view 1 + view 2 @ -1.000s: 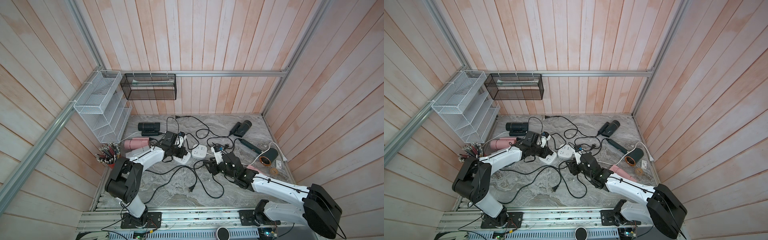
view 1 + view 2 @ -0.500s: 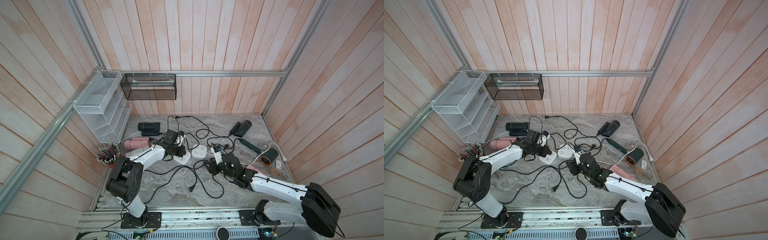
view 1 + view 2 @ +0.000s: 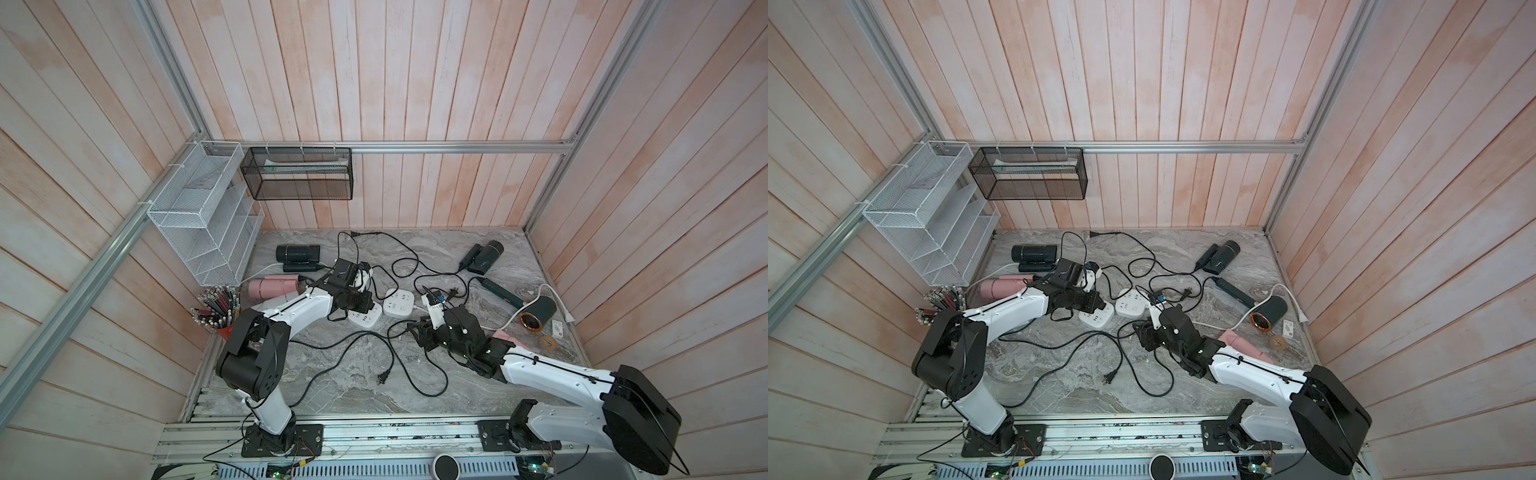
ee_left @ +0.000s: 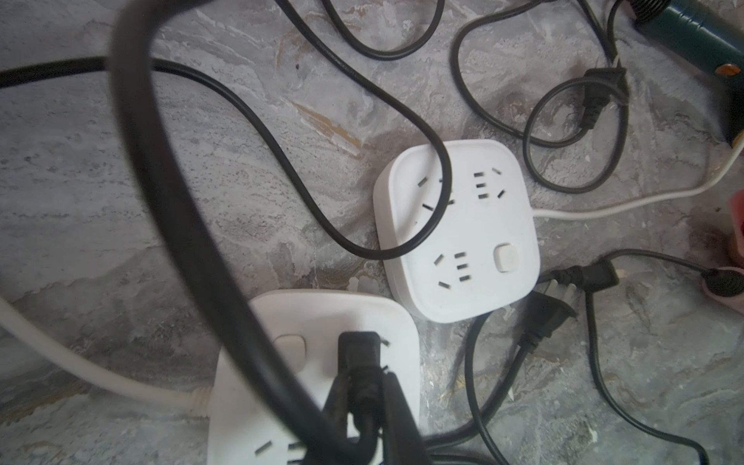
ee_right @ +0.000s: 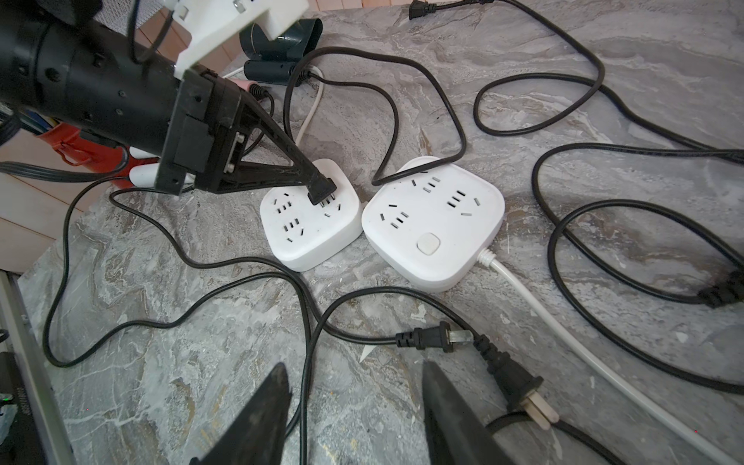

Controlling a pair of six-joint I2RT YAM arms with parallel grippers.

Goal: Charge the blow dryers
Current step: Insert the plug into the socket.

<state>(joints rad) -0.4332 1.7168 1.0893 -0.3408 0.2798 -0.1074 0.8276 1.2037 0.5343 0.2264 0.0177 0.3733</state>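
Observation:
My left gripper (image 4: pixel 364 388) is shut on a black plug (image 4: pixel 358 354), held against a socket of the nearer white power strip (image 5: pixel 310 233); how deep the prongs sit is not clear. My right gripper (image 5: pixel 354 374) hangs open just above the table with a black cord (image 5: pixel 304 362) running between its fingers, untouched. In both top views, blow dryers lie around: a black one (image 3: pixel 297 253) and a pink one (image 3: pixel 272 286) at the back left, a dark one (image 3: pixel 486 253) at the back right, a teal one (image 3: pixel 536 313) at the right, and a pink one (image 3: pixel 509 336) partly under my right arm.
A second white power strip (image 5: pixel 435 229) lies beside the first, its white cable (image 5: pixel 563 334) running right. Two loose black plugs (image 5: pixel 432 338) (image 5: pixel 519 386) lie just past my right fingers. Black cords loop all over the marble table (image 3: pixel 332 395). A pencil cup (image 3: pixel 218 307) stands at the left.

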